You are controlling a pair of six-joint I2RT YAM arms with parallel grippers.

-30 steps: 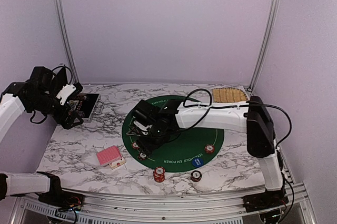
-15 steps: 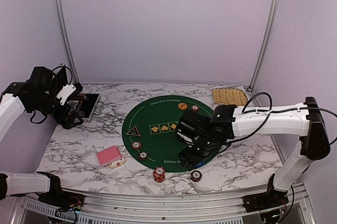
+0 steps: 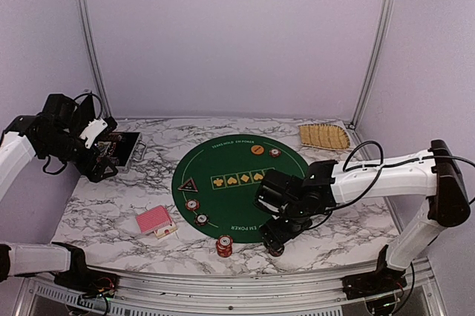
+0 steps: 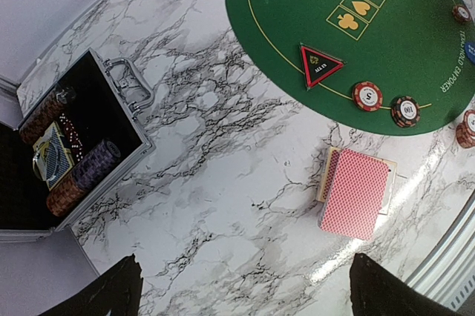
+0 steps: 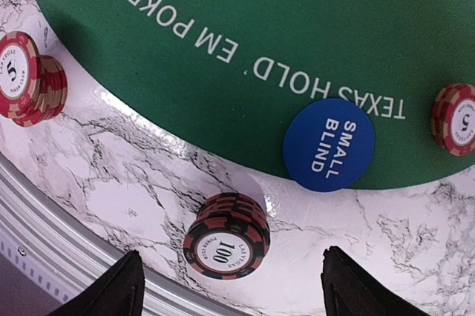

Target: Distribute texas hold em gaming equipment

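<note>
My right gripper (image 3: 277,240) is open and hangs low over a black-and-red "100" chip stack (image 5: 226,236), which lies on the marble between its fingers (image 5: 113,291). The blue "SMALL BLIND" disc (image 5: 329,145) sits on the green mat's (image 3: 230,160) near edge; red chip stacks lie left (image 5: 26,79) and right (image 5: 454,119). My left gripper (image 3: 100,169) is open and empty, high by the case. The card deck (image 3: 154,221) (image 4: 356,193), black triangle (image 3: 185,183) (image 4: 319,65), two chips (image 4: 367,96) (image 4: 405,111), orange disc (image 3: 256,150) and a far chip (image 3: 274,153) lie about.
The open black-and-silver case (image 3: 122,149) (image 4: 67,153) holds several chip stacks at the far left. The tan woven tray (image 3: 323,136) lies at the far right. A red chip stack (image 3: 224,245) stands near the table's front rail (image 5: 44,219).
My right arm has swung from the mat's left side across to its near right edge and is now over the black-and-red chip stack. The left arm has not moved.
</note>
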